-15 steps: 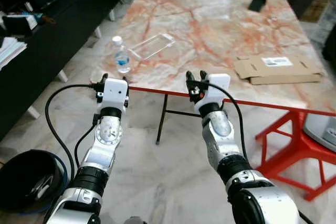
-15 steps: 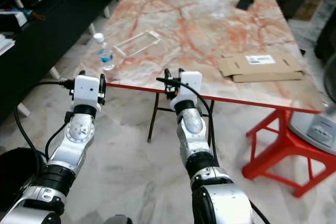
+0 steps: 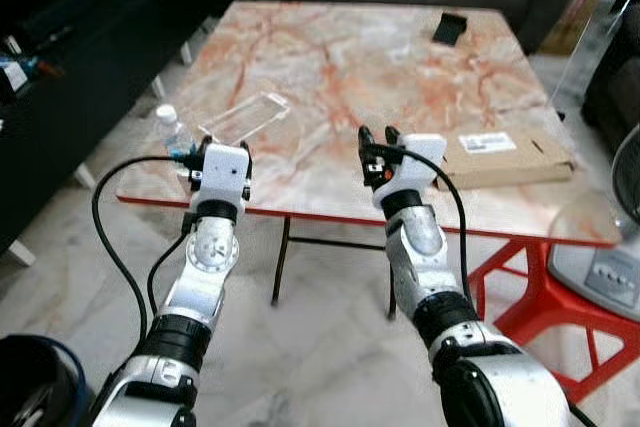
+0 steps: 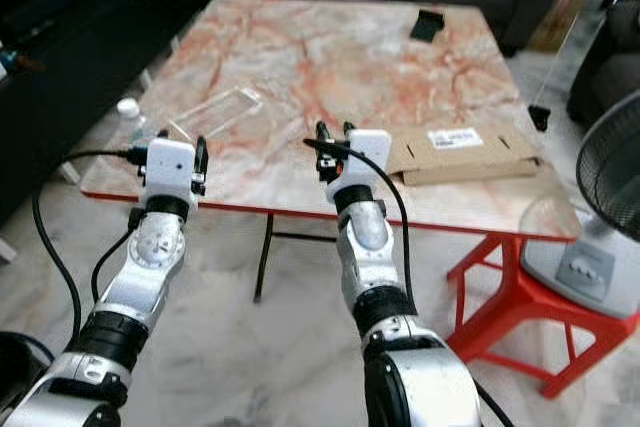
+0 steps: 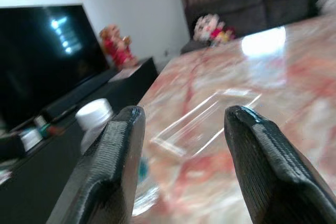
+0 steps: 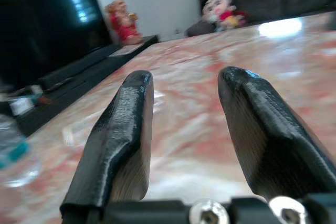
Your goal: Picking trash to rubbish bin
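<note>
Since the half-second-earlier frame the head camera is sitting nearer the orange-veined marble surface [image 3: 340, 57], both grippers, left [image 3: 195, 154] and right [image 3: 377, 136], are hovering at its near edge, fingers wide and empty, with the clear plastic water bottle [image 3: 175, 133] just beyond the left one.

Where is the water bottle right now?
The water bottle stands at the marble table's near left corner in the head views, beside the clear plastic tray and just ahead of the open left gripper.
</note>
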Robot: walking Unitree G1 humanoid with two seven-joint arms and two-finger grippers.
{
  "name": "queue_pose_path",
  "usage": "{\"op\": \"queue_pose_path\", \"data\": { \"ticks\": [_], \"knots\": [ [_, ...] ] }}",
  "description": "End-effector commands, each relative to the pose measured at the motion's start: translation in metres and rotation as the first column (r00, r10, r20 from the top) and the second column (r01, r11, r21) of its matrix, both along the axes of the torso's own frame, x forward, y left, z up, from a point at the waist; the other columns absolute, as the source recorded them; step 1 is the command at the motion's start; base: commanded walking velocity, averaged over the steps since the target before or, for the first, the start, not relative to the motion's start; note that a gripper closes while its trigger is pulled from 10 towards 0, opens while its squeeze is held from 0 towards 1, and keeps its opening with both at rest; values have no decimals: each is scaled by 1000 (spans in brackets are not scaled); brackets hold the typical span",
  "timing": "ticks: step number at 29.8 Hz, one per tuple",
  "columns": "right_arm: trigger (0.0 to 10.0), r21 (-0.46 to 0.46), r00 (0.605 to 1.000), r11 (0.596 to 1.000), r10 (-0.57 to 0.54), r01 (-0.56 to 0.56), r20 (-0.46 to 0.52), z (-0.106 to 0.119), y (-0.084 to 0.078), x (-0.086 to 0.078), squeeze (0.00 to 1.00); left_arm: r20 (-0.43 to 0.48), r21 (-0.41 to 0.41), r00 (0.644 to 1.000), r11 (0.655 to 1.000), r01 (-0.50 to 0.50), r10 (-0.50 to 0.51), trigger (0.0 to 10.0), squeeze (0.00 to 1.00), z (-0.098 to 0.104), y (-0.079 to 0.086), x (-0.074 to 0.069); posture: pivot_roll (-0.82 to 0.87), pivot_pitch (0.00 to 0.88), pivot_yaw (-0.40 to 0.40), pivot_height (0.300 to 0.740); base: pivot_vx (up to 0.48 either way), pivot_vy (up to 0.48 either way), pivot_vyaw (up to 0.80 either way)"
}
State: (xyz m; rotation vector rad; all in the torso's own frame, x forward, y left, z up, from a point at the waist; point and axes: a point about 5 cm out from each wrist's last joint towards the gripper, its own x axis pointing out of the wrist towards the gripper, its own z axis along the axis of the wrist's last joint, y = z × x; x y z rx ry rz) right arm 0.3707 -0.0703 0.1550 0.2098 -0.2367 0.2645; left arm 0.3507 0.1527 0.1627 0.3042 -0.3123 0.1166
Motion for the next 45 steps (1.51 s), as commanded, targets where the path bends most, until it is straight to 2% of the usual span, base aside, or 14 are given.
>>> {"op": "queue_pose_path", "data": {
  "ticks": [1,8,11,17,28,34,45],
  "knots": [
    [10000,11,1000,1000,8,-8,16,5,1,1,0,7,-13,1000,1000,-6,6,10000,0,4,1,1,126,97,-5,740,349,0,0],
    [10000,8,1000,1000,14,-14,27,6,3,0,0,9,-12,1000,1000,-3,3,10000,0,5,1,1,128,97,-5,740,348,0,0],
    [10000,-27,999,999,23,-21,47,7,5,-1,0,14,-13,1000,1000,-6,6,10000,0,7,2,1,127,98,-5,740,346,0,0],
    [10000,-24,999,1000,18,-18,34,5,4,-1,0,14,-14,1000,1000,-10,10,10000,0,7,4,1,127,98,-3,740,345,0,606],
    [10000,-30,999,999,22,-21,36,5,4,-1,0,17,-12,1000,1000,-24,24,10000,0,9,9,1,127,100,-7,740,346,0,0],
    [10000,-33,999,999,26,-25,38,5,4,-1,0,20,-13,999,999,-29,30,10000,0,10,10,1,128,97,-8,740,347,0,701],
    [10000,-18,999,1000,23,-23,24,4,3,0,0,18,-16,999,999,-33,33,10000,0,11,11,2,126,97,-11,740,345,0,0]
  ]
}}
